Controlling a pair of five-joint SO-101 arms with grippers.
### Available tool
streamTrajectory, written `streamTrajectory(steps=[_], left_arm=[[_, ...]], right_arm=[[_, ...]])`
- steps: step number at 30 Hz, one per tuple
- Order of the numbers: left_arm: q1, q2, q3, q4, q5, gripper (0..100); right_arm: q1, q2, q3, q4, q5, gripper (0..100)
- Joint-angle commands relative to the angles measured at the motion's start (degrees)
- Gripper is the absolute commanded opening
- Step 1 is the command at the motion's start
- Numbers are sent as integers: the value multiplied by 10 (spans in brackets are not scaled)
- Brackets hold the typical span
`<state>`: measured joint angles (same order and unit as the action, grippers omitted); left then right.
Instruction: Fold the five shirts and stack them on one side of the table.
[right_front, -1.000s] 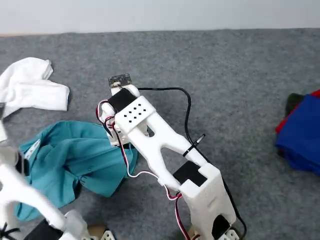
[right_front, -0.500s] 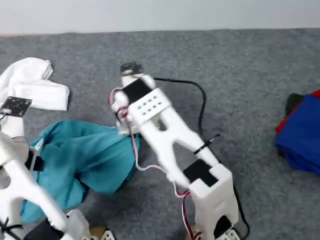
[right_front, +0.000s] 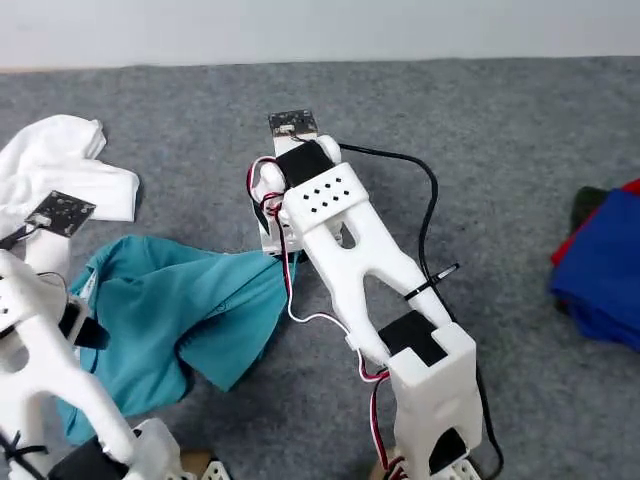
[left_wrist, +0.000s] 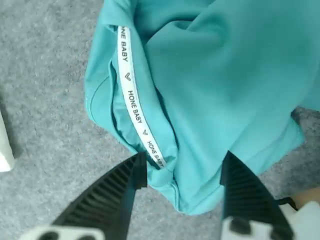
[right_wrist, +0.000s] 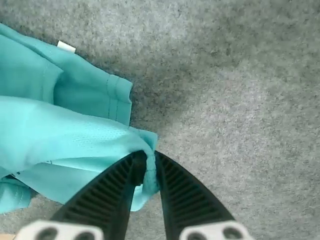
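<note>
Teal shirt (right_front: 170, 310) (left_wrist: 215, 75) (right_wrist: 60, 135): near left of the table (right_front: 500, 130), rumpled, one edge drawn out to the right into a point. Stretched farther right and farther from the near edge than a second ago; longer and flatter now, less bunched.

Pulled there by the right gripper (right_front: 272, 238) (right_wrist: 146, 167), itself shifted right and toward the far side over that second. Fingers (right_wrist: 172, 187) together, clamped on a thin fold at the shirt's hemmed corner. Cloth pinched between the black pads, with the end of the fold poking out past them just above the grey table.

Left gripper (left_wrist: 183, 161): over the shirt's left end, by the neckline with its white tape (left_wrist: 135, 105). Wrist raised more into view than a second ago, now close to the white shirt (right_front: 60, 170). Fingers (left_wrist: 125, 182) well apart, one on each side of a fold of teal cloth beside the collar, not closed on it. Touching the cloth or just clear of it: cannot tell.

White shirt: far left, crumpled, just beyond the teal one, unmoved.

Blue shirt (right_front: 605, 265): right edge of the table, folded, lying on red cloth (right_front: 630, 187) and dark green cloth (right_front: 590, 205). Well apart from both grippers, unmoved.
</note>
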<state>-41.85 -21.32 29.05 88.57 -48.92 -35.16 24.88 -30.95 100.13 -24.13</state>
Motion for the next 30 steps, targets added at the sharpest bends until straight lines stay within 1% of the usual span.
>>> streamTrajectory(steps=[1,7,11,15,20,24,30], left_arm=[[33,-18,22,-28,-5,244],[89,-18,80,-72,-5,238],[112,-18,86,-76,-5,205],[149,-18,87,-83,-5,203],[188,-17,116,-142,-3,203],[203,-19,118,-158,-3,203],[216,-22,99,-155,-2,203]], right_arm=[[29,-35,-26,10,4,10],[95,-36,-26,-1,4,10],[148,-38,-26,-1,4,10],[201,-36,-26,-8,4,10],[255,-39,-26,-39,5,10],[302,-38,-26,-72,5,10],[398,-40,-26,-129,4,9]])
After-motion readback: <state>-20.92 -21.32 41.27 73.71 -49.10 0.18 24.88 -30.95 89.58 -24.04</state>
